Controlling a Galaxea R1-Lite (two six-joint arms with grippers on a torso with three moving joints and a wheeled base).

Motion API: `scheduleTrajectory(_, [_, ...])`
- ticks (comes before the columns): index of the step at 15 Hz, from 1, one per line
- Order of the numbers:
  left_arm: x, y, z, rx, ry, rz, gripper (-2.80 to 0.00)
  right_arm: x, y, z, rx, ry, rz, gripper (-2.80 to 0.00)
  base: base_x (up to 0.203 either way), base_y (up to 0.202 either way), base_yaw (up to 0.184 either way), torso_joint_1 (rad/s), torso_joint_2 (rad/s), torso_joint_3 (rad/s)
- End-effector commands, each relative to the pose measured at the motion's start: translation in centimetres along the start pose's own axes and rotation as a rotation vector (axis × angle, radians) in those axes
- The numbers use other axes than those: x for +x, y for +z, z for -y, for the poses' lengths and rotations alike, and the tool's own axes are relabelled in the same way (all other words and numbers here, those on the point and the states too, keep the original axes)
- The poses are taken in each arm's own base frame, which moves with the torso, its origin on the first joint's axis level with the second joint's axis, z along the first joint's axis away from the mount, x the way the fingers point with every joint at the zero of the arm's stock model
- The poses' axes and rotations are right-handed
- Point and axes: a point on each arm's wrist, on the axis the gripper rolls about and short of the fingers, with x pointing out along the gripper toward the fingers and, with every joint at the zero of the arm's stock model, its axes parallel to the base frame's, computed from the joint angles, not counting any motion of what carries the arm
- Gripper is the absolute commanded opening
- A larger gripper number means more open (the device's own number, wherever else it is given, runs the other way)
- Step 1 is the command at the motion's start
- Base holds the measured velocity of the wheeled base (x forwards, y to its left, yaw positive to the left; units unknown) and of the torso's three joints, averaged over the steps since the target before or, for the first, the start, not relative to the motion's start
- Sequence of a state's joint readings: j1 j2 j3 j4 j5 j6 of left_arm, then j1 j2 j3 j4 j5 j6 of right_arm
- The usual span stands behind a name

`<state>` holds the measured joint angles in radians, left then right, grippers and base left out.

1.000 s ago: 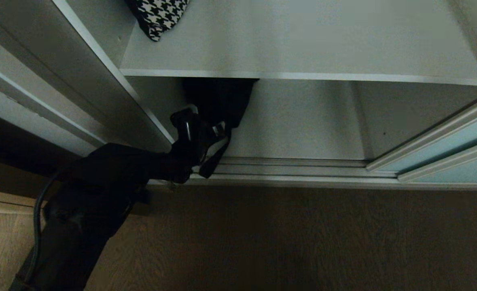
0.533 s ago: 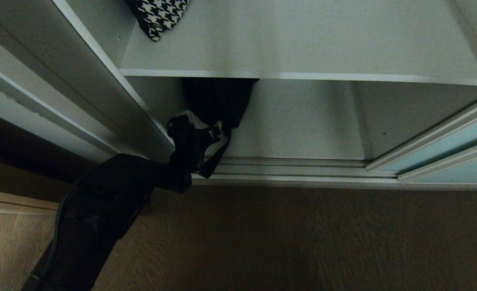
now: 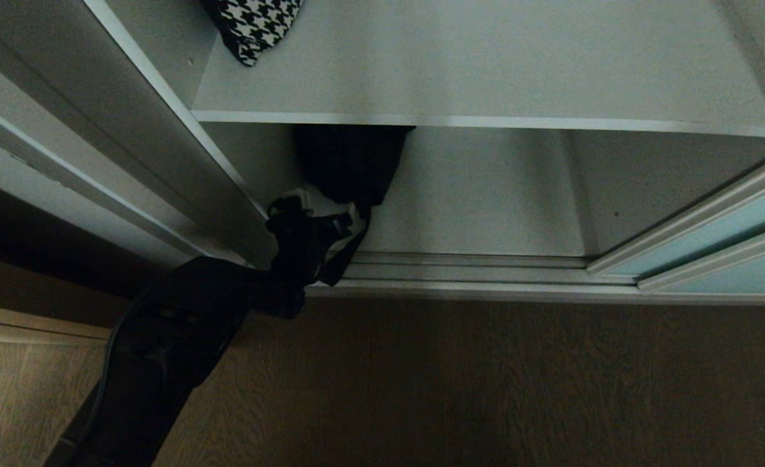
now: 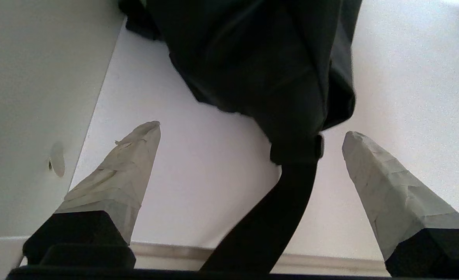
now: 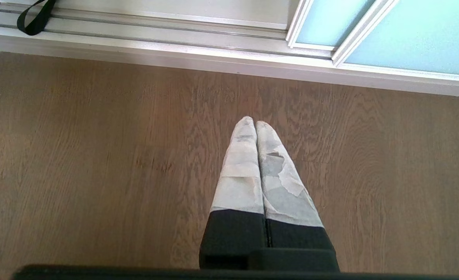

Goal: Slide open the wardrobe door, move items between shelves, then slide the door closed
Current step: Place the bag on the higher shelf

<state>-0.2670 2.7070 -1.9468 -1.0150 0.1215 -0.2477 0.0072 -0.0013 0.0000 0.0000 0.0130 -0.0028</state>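
Observation:
A black garment (image 3: pixel 351 162) lies on the lower shelf (image 3: pixel 486 207), partly hidden under the upper shelf (image 3: pixel 486 71). Its strap (image 3: pixel 346 256) hangs over the floor track. My left gripper (image 3: pixel 328 202) is at the shelf's front left, just before the garment. In the left wrist view that gripper (image 4: pixel 250 129) is open. The garment (image 4: pixel 260 58) lies ahead of the taped fingers (image 4: pixel 132 175), and the strap (image 4: pixel 280 210) runs loose between them. The sliding wardrobe door (image 3: pixel 713 227) stands slid to the right. My right gripper (image 5: pixel 255 122) is shut, parked above the floor.
A black-and-white houndstooth item (image 3: pixel 255 26) lies on the upper shelf at the far left. The wardrobe's left side panel (image 3: pixel 142 143) stands close beside my left arm. The door track (image 3: pixel 486 272) runs along the brown wood floor (image 3: pixel 486 389).
My left gripper has sunk and drawn back a little from the garment, with its fingers spreading wider. The garment stays on the lower shelf. The right arm is still.

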Motion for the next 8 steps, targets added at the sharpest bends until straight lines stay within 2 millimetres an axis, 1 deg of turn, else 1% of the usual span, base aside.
scheduleTrajectory(1, [-0.06, -0.23, -0.07, -0.002, -0.004, 0.018, 0.00, -0.01, 0.00, 0.00, 0.000, 0.001, 0.002, -2.80, 0.000, 0.000, 0.000, 0.000, 0.00, 0.000])
scheduleTrajectory(3, [-0.06, -0.28, -0.07, -0.003, -0.006, 0.014, 0.00, -0.01, 0.00, 0.00, 0.000, 0.001, 0.002, -2.80, 0.000, 0.000, 0.000, 0.000, 0.00, 0.000])
scheduleTrajectory(8, [-0.19, -0.69, 0.70, -0.014, -0.021, -0.002, 0.00, -0.01, 0.00, 0.00, 0.000, 0.001, 0.002, -2.80, 0.000, 0.000, 0.000, 0.000, 0.00, 0.000])
